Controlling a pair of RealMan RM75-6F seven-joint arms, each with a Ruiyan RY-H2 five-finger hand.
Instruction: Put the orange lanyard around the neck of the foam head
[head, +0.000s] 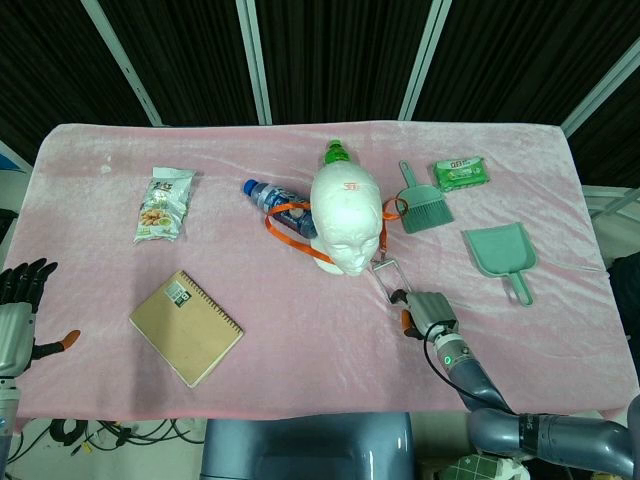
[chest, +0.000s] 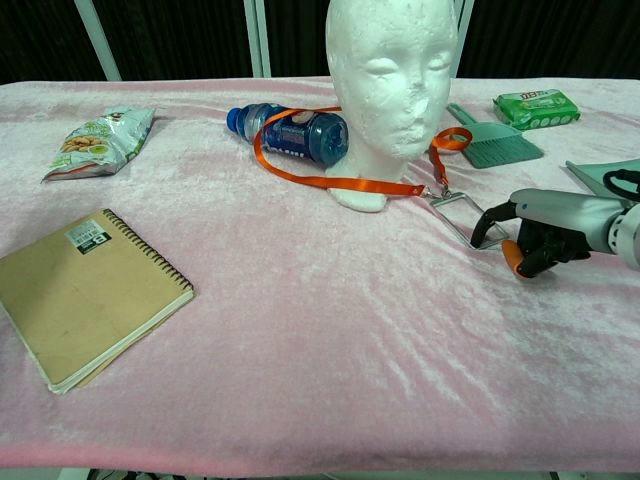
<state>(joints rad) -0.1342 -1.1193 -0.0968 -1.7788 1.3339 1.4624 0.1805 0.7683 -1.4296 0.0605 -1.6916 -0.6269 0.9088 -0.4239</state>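
Observation:
The white foam head (head: 345, 220) (chest: 390, 80) stands upright mid-table. The orange lanyard (head: 285, 228) (chest: 335, 183) loops round its base: the strap lies over the blue bottle, crosses in front of the neck and curls past the right side. Its clear badge holder (head: 388, 277) (chest: 460, 213) lies on the cloth, stretched toward the front right. My right hand (head: 428, 312) (chest: 548, 232) rests low on the table and pinches the badge holder's far corner. At the front left edge, my left hand (head: 17, 305) is off the table with fingers apart, holding nothing.
A blue bottle (head: 272, 196) (chest: 296, 135) lies left of the head, a green-capped bottle (head: 336, 153) behind it. A snack bag (head: 163, 205) and notebook (head: 186, 327) are on the left. A green brush (head: 423, 204), packet (head: 461, 174) and dustpan (head: 500, 251) are on the right.

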